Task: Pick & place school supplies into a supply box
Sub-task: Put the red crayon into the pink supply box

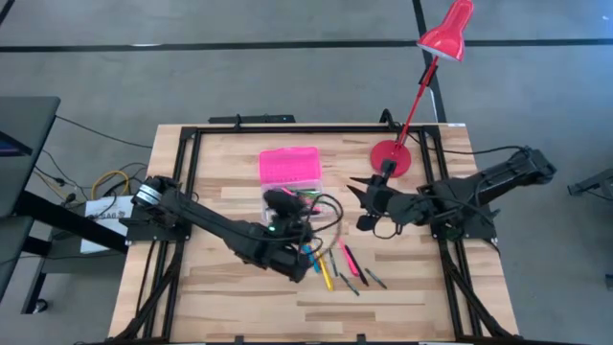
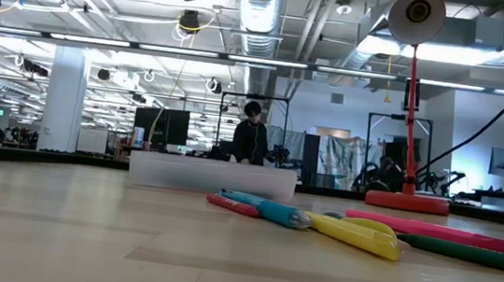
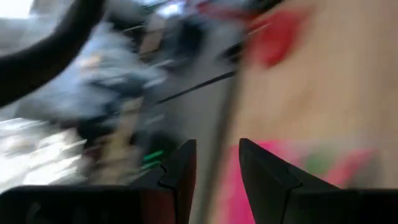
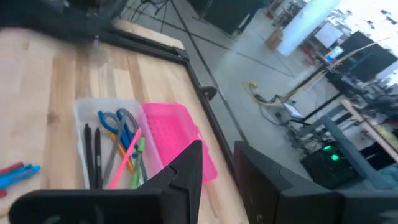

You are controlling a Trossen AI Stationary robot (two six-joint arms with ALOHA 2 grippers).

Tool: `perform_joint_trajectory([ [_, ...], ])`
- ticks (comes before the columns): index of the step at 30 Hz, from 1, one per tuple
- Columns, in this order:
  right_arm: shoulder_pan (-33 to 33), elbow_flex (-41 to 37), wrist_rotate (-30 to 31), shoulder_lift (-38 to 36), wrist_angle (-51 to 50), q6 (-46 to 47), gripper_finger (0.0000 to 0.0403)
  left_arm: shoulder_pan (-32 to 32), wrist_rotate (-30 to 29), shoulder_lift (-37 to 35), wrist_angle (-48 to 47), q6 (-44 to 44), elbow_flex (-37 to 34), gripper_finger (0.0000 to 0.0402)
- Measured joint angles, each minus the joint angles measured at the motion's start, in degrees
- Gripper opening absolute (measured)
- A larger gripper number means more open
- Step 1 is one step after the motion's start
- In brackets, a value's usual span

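Both grippers' fingers apart, empty; left gripper (image 1: pixel 280 203) over box (image 4: pixel 109 149) by pink lid (image 1: pixel 288 166): best drop squarely onto loose pens (image 1: pixel 335 264) mid-table, grip one lengthwise.

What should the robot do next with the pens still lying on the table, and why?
Probably the left hand, which hangs above the open box with nothing visible between its fingers, should swing back to the loose pens on the table and pick one up. The box already holds scissors and some pens, but several remain outside. The right hand waits nearby.
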Motion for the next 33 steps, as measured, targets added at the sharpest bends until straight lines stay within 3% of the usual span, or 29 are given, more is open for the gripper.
perform_joint_trajectory([
  [5, 2.1, 0.0, 3.5, -0.3, -2.1, 0.6, 0.0085, 0.8, 32.2, 0.0, 20.4, 21.4, 0.0, 0.0116],
  [7, 2.7, 0.0, 3.5, -0.3, -3.6, 1.0, 0.0085, 1.1, 43.6, 0.0, 22.2, 28.2, 0.0, 0.0116],
  [9, 3.3, 0.0, 3.7, -0.3, -5.1, 2.1, 0.0085, 1.4, 50.1, 0.0, 21.8, 33.5, 0.0, 0.0116],
  [15, 6.8, -0.1, 8.4, -1.3, -8.2, 4.0, 0.0085, 4.8, 51.5, 0.0, 14.0, 37.7, 0.0, 0.0116],
  [21, 12.6, -2.9, 8.0, -7.0, -7.9, 7.4, 0.0085, 10.8, 56.9, 0.0, 2.9, 30.0, -1.3, 0.0116],
  [26, 16.1, -7.2, 8.3, -10.1, -7.8, 12.8, 0.0085, 14.0, 59.5, 0.1, 3.4, 29.3, -8.5, 0.0116],
  [33, 20.7, -11.8, 10.6, -10.1, -7.6, 19.3, 0.0085, 14.1, 63.3, 0.1, 12.1, 29.3, -16.1, 0.0116],
])
